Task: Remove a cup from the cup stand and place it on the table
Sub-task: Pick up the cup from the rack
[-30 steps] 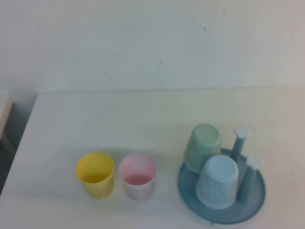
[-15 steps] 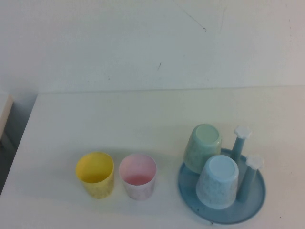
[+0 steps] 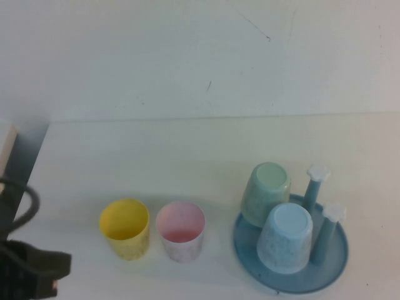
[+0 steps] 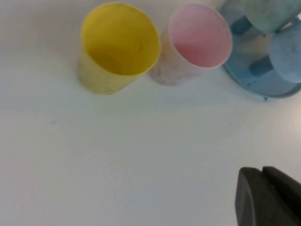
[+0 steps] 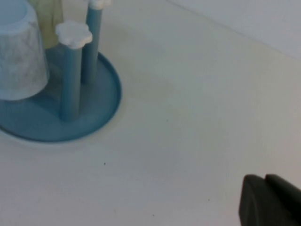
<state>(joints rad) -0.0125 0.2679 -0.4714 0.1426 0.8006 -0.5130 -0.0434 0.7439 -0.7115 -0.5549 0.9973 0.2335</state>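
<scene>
A: What has moved since half a second ago?

B: The left arm has come into the high view at the near left corner of the table point(image 3: 187, 144); before, that corner was bare. The cups and stand sit where they were.

A: And the surface and room?

B: A plain white tabletop against a pale wall point(image 3: 187, 56) marked with a few thin scratches. Off the left edge there is a dark gap.

A: Where is the cup?

B: The light blue cup point(image 3: 285, 238) stands upside down on the cup stand point(image 3: 331, 269), at the near right part of the table, covering 1 peg. A pale green cup point(image 3: 266, 192) leans inverted just behind it, touching it. 2 bare pegs with white flower caps point(image 3: 318, 172) rise beside them, toward the right edge.

A: Anything else on the table?

B: A yellow cup point(image 3: 125, 229) and a pink cup point(image 3: 181, 230) stand upright side by side, near the front edge, left of the stand.

A: The left gripper?

B: The left gripper point(image 3: 34, 272) is high over the near left corner, well apart from the yellow cup. Only a dark corner of it point(image 4: 268, 197) shows in its wrist view; the claw is together.

A: The right gripper?

B: The right gripper point(image 5: 270, 200) is out of the high view; its own camera shows a dark edge of it above bare tabletop beside the stand. Its claw, likewise, is together.
</scene>
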